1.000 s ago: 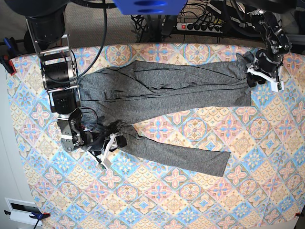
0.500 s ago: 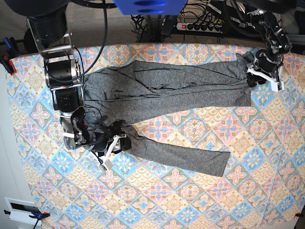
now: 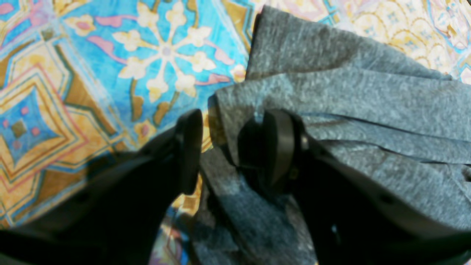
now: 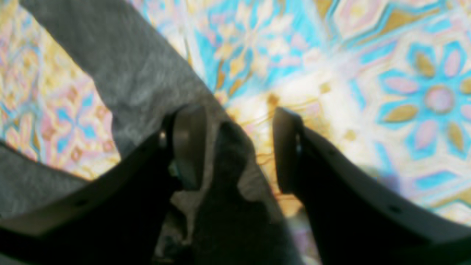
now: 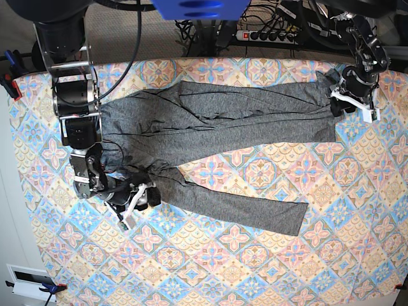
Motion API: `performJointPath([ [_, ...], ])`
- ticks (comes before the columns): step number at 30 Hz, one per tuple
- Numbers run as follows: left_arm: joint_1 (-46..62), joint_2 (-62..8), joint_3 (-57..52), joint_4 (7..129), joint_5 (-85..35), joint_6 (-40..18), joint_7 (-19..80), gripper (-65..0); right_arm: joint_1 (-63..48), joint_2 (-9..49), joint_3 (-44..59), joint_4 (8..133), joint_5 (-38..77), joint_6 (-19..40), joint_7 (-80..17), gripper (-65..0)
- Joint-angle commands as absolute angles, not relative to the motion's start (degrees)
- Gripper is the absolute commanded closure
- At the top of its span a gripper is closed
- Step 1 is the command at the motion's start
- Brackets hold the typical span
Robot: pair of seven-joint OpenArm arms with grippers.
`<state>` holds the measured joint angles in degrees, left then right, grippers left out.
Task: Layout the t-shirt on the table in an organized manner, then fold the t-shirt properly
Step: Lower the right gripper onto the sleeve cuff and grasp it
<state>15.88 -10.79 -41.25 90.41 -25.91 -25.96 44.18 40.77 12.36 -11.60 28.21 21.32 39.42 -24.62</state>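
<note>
Grey heather-knit fabric, the large soft t-shirt (image 3: 349, 110), fills the right half of the left wrist view, and a bunched edge of it sits between the left gripper (image 3: 233, 147) fingers, which are part open with one dark pad on top of the fold. Beneath it lies the bench (image 3: 92, 73), covered in a tile-patterned cloth of blue, pink and cream medallions. In the right wrist view, the right gripper (image 4: 235, 147) fingers stand spread; a strip of the grey t-shirt (image 4: 128, 73) runs between them and lies against the left pad, but whether it is gripped cannot be told. In the base view, the t-shirt (image 5: 223, 121) lies stretched across the upper middle of the bench (image 5: 255, 268), with a long band at the top and a second band trailing diagonally toward the lower right. The left gripper (image 5: 349, 102) is part open at the garment's far right end; the right gripper (image 5: 139, 197) sits at the bunched lower left part. Judged from this, the layout step is in progress: the fabric is extended but twisted and creased, and no fold is yet made.
</note>
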Motion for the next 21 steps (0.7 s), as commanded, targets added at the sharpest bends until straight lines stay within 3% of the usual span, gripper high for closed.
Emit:
performJointPath([
  [1,15.8,-11.7,-41.6,91.4,-26.9,-26.2,43.2,-26.3,42.9,12.3,-12.2,29.1,22.4,40.0,-23.1,-27.7],
  [13,15.8,-11.7,-41.6,91.4,-26.9,-26.2,43.2,-26.3,40.5,10.8,-20.8,29.1,22.4,40.0,-23.1,-27.7],
  [21,15.9,-11.7,-41.6,91.4,-26.9,-26.2,43.2,-26.3,40.5,10.9,-10.9,29.3,22.5,40.0,-22.0,-27.7],
])
